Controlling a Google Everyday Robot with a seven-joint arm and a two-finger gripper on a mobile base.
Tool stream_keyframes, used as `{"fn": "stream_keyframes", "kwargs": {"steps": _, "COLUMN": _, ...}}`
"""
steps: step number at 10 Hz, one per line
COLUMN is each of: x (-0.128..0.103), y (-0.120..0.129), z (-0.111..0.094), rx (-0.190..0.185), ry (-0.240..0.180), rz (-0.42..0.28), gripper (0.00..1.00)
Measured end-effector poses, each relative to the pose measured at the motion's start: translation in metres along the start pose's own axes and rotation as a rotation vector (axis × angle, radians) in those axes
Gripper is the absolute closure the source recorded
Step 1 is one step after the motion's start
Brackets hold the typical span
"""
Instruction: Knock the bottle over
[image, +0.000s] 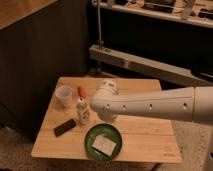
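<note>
The bottle (82, 112) stands upright on the left half of the wooden table (145, 135); it is slim, with a white cap and an olive-brown label. My white arm reaches in from the right. Its gripper (100, 107) end is just right of the bottle, close beside it at about the same height. The gripper is mostly hidden by the arm's rounded wrist. I cannot tell whether it touches the bottle.
A translucent plastic cup (64, 96) stands left of and behind the bottle. A small orange object (81, 92) lies just behind it. A dark bar (65, 127) lies in front of it to the left. A green plate (89, 141) holding a white item sits near the front edge.
</note>
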Motion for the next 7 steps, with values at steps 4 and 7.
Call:
{"fn": "stream_keyframes", "kwargs": {"steps": 4, "x": 0.012, "y": -0.018, "z": -0.004, "rx": 0.174, "ry": 0.01, "rz": -0.052, "gripper": 0.95}}
{"fn": "stream_keyframes", "kwargs": {"steps": 7, "x": 0.037, "y": -0.027, "z": -0.011, "rx": 0.167, "ry": 0.062, "rz": -0.075, "gripper": 0.95}}
